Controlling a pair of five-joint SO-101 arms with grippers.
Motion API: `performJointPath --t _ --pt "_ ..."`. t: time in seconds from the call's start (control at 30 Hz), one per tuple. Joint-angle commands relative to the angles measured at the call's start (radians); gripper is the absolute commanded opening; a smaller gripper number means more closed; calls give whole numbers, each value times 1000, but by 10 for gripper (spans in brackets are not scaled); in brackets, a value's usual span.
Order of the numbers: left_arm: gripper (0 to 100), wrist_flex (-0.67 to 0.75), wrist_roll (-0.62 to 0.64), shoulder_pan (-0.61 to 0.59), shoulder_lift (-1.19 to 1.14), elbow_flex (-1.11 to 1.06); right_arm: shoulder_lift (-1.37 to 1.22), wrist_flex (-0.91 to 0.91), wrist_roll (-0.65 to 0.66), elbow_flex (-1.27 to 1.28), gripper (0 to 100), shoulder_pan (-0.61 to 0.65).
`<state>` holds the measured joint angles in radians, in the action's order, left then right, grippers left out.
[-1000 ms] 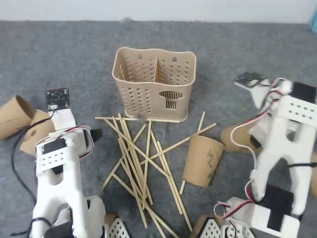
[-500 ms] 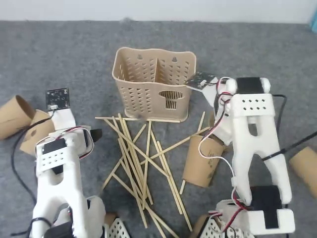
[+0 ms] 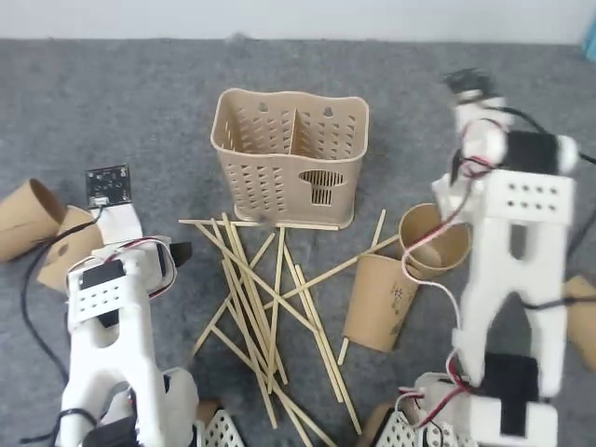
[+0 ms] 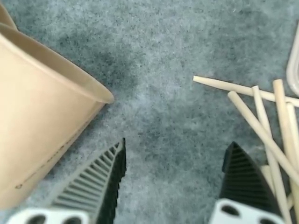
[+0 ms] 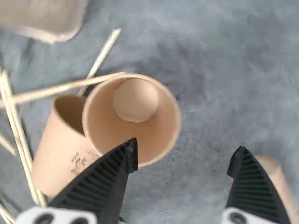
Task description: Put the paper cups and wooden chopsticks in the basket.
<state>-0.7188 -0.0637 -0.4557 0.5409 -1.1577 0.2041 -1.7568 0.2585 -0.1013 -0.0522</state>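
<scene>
1. Right gripper (image 5: 187, 148): jaws spread wide and empty, over the carpet (image 5: 233, 70) just beside the open-mouthed cup (image 5: 135, 114).
2. That cup touches the printed cup (image 5: 60, 149), which lies on its side.
3. Left gripper (image 4: 177, 145): jaws wide and empty, over carpet between the side-lying cup (image 4: 42, 121) and chopstick ends.
4. Chopsticks (image 3: 261, 289) lie scattered and crossed in front of the basket (image 3: 279, 177), which stands upright.
5. Outer cup (image 3: 26, 219) lies at the far left.
</scene>
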Motion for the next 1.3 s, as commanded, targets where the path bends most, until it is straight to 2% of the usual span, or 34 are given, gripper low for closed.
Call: performJointPath --t 0.0,0.13,0.27,0.47,0.53,0.8,1.03,1.27 --pt "319 23 -11 8 29 4 197 -42 -87 14 314 -48" --pt "319 23 -11 8 29 4 352 -36 -87 132 314 -39" --pt "319 23 -11 8 29 4 387 24 -97 270 302 -44" --pt "319 23 -11 5 29 1 387 260 -98 497 91 -44" --pt "319 23 -11 5 29 1 387 328 -97 540 61 -45" --pt "319 23 -11 5 29 1 386 441 -95 626 186 -47" --pt "319 23 -11 5 29 1 367 504 -89 634 154 -124" --pt "319 23 -11 5 29 1 147 549 -95 624 153 -116"
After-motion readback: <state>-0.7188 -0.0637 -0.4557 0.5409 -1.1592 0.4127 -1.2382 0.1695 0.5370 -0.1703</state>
